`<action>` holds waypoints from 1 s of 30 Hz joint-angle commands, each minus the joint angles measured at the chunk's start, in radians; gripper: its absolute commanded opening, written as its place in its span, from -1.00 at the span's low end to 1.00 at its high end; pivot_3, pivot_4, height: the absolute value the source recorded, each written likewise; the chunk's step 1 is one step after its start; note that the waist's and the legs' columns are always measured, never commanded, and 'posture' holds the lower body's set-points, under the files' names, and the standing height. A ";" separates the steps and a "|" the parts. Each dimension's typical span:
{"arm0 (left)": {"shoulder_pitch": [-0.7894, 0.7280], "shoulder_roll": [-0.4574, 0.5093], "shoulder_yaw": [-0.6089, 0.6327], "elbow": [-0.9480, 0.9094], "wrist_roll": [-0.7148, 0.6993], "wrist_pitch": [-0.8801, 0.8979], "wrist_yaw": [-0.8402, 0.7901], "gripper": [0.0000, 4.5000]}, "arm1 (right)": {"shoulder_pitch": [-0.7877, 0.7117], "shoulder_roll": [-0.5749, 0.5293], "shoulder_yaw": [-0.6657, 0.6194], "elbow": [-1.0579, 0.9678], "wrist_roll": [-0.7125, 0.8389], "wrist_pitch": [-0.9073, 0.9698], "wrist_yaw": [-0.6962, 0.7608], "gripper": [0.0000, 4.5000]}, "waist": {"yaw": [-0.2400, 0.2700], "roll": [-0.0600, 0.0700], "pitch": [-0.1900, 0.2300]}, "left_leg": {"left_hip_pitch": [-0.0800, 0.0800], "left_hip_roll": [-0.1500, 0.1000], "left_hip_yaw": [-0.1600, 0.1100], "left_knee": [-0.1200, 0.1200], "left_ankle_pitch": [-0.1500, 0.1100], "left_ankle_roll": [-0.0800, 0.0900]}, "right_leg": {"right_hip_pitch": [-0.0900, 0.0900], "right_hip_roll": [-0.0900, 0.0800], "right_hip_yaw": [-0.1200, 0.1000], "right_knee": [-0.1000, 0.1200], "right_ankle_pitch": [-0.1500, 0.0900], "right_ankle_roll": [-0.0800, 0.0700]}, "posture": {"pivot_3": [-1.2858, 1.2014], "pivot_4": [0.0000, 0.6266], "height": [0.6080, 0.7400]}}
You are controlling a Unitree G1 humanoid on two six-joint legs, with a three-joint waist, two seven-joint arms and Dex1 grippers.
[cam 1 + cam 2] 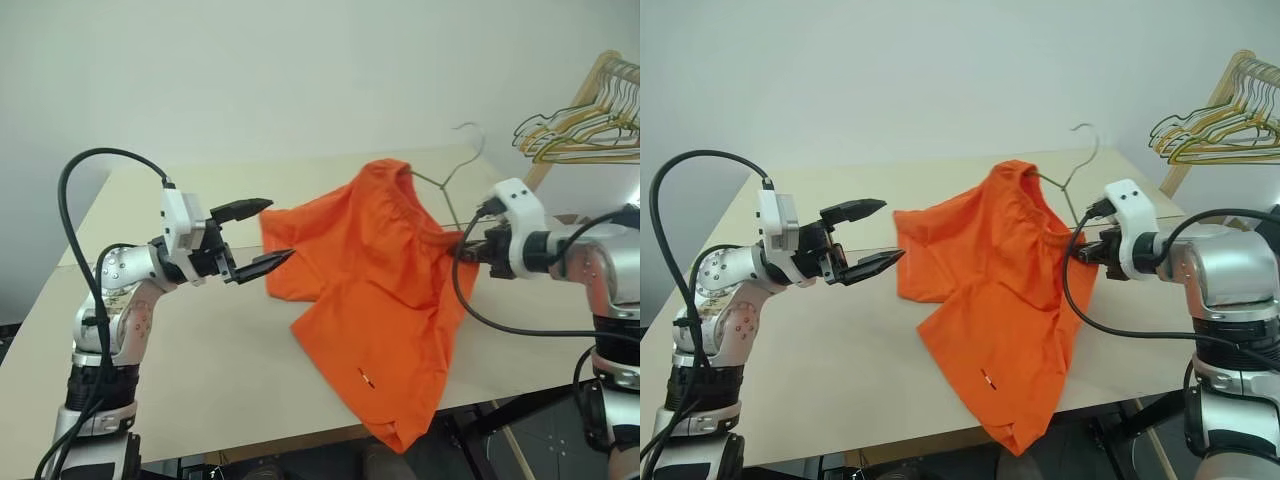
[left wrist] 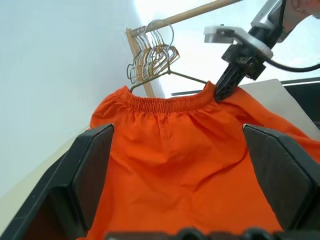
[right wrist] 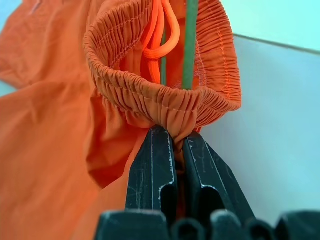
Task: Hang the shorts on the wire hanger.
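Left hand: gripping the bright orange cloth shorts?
No. The left hand is open with nothing between its black fingers.

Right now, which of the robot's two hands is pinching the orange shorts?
The right gripper: its black fingers are shut on the bright orange cloth shorts' gathered waistband. The left gripper is open, empty.

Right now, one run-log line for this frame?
left end effector: open, clear of shorts | right end effector: shut on waistband | wire hanger: through waistband, hook above | shorts: held up, leg draped past table edge
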 commanded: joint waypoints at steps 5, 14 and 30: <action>-0.001 -0.071 -0.040 -0.083 -0.049 0.055 0.093 0.98 | 0.053 0.018 -0.228 -0.022 -0.087 0.097 -0.212 -1.00 | -0.007 0.002 -0.001 | -0.001 0.000 0.003 0.000 0.000 0.000 | 0.001 0.000 -0.001 -0.001 0.000 0.000 | -0.14 -1.00 1.00; -0.009 -0.154 -0.102 -0.130 -0.123 0.126 0.121 0.98 | 0.068 -0.030 -0.323 0.037 -0.234 0.026 -0.453 -1.00 | -0.081 0.006 -0.004 | 0.001 -0.001 0.000 0.000 -0.001 0.002 | 0.001 0.000 0.007 -0.003 -0.001 0.001 | -0.17 -1.00 1.00; 0.013 -0.250 -0.180 -0.160 -0.116 0.122 0.179 0.98 | -0.221 -0.175 -0.338 0.590 -0.310 -0.379 -0.700 -1.00 | -0.172 0.008 -0.004 | 0.017 -0.002 0.007 -0.002 -0.010 0.018 | 0.021 0.002 0.030 -0.010 -0.001 0.013 | -0.18 -1.00 1.00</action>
